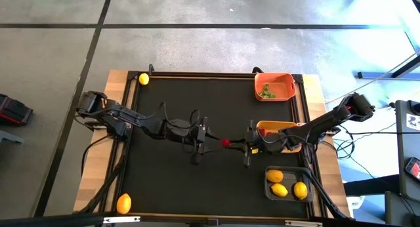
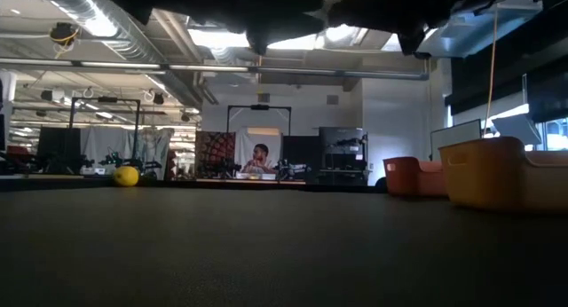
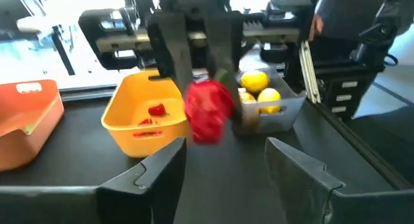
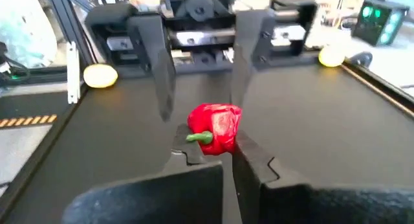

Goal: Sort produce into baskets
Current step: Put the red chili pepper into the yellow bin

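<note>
Dark matting covers our tabletop [image 1: 170,181], where both arms meet mid-mat. We see three baskets along the right edge: orange [image 1: 275,86], yellow [image 1: 279,130] and grey [image 1: 270,187], the grey holding three lemons [image 1: 287,184]. Two more lemons lie at the left corners. Our right claw [image 4: 217,153] is clamped on a red pepper [image 4: 215,125], held above the mat, its green stem pointing sideways. Our left claw [image 3: 223,169] stands open just beside it.
</note>
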### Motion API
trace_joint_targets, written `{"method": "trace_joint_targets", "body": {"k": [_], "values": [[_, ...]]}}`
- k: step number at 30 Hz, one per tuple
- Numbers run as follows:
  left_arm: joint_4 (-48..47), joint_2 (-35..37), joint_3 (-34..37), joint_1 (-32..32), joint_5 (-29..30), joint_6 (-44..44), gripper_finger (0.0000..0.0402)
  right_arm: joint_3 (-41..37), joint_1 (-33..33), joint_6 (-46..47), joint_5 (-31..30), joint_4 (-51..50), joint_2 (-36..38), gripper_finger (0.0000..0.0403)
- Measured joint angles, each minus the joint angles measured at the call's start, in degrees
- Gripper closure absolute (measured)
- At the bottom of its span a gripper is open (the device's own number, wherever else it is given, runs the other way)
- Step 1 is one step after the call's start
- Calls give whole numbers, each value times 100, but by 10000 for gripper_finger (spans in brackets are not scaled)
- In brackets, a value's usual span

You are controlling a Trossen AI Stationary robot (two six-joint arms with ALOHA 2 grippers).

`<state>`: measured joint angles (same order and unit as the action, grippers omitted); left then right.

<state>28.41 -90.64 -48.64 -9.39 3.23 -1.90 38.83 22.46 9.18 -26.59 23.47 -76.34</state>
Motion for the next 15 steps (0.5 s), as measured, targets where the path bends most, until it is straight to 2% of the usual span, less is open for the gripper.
{"method": "trace_joint_targets", "body": {"k": [8,15], "values": [[-1343,517,0,11,-5,317,202,2,2,766,149,-1933,868,397],[-1709,495,42,20,42,573,204,2,7,2046,570,-4129,1763,396]]}}
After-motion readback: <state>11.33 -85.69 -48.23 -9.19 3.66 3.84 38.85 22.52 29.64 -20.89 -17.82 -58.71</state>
